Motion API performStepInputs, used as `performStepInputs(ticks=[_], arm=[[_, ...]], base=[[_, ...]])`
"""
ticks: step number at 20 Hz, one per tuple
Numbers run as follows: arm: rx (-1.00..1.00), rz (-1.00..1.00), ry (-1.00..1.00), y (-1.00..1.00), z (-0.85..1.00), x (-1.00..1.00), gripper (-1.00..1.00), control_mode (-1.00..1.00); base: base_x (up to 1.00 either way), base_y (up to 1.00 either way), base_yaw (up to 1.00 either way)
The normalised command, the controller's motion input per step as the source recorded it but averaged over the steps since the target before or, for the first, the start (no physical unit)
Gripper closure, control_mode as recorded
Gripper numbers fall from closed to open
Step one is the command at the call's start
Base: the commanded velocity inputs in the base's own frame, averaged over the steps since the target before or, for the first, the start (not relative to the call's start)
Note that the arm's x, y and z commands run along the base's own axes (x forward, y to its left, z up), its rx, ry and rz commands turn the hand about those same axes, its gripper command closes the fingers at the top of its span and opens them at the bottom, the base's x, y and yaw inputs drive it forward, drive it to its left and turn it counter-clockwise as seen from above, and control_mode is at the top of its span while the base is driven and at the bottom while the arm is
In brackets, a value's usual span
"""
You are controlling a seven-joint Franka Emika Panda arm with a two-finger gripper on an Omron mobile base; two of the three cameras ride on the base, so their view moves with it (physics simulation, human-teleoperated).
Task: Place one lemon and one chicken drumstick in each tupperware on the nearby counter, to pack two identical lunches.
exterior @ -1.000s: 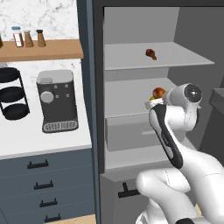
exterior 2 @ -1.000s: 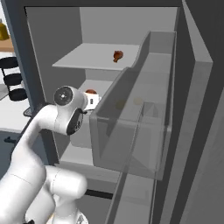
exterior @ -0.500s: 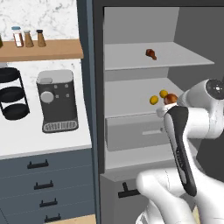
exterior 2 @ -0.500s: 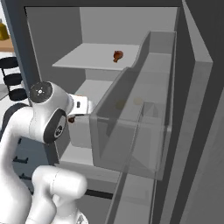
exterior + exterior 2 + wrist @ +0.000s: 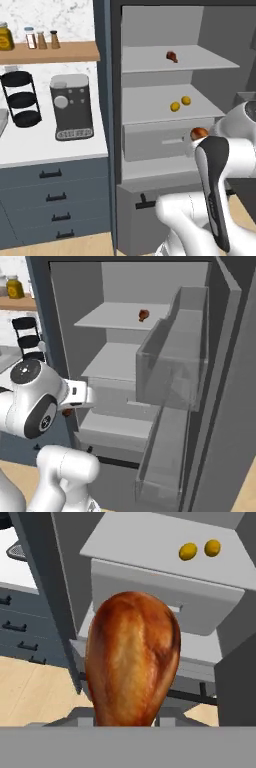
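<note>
My gripper (image 5: 196, 141) is shut on a reddish-brown chicken drumstick (image 5: 199, 133), held just outside the open fridge in front of its drawer. In the hand view that drumstick (image 5: 132, 662) looms large, thick end up, and hides the fingertips. A second chicken drumstick (image 5: 171, 56) lies on the top fridge shelf (image 5: 143, 315). Two lemons (image 5: 174, 106) (image 5: 186, 100) sit side by side on the middle shelf, seen too from the hand (image 5: 188, 551) (image 5: 212, 547). The white counter (image 5: 50, 145) lies to the left of the fridge. The edge of one tupperware shows on the counter, left of the black rack.
A grey coffee machine (image 5: 72, 107) and a black tiered rack (image 5: 22, 100) stand on the counter, with spice jars on a wooden shelf (image 5: 50, 50) above. The open fridge door with its clear bins (image 5: 172, 366) stands at the right. A grey drawer (image 5: 155, 142) closes the fridge's lower part.
The arm has drawn back out of the fridge with the drumstick, away from the middle shelf and lower. The lemons and the top-shelf drumstick have stayed put.
</note>
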Motion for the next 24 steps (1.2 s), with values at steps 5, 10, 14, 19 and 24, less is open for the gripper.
performStepInputs(ticks=[5, 10, 14, 19, 24], arm=[[0.0, 0.0, 0.0, 0.0, 0.0, 0.0, 1.0, 1.0], [0.0, 0.0, 0.0, 0.0, 0.0, 0.0, 1.0, 1.0], [0.0, 0.0, 0.0, 0.0, 0.0, 0.0, 1.0, 1.0], [0.0, 0.0, 0.0, 0.0, 0.0, 0.0, 1.0, 1.0], [0.0, 0.0, 0.0, 0.0, 0.0, 0.0, 1.0, 1.0]], base=[[-0.61, 0.97, 0.2], [0.22, 1.0, 0.17], [0.81, 1.0, 0.06], [1.0, 1.0, 0.0], [1.0, 1.0, 0.0]])
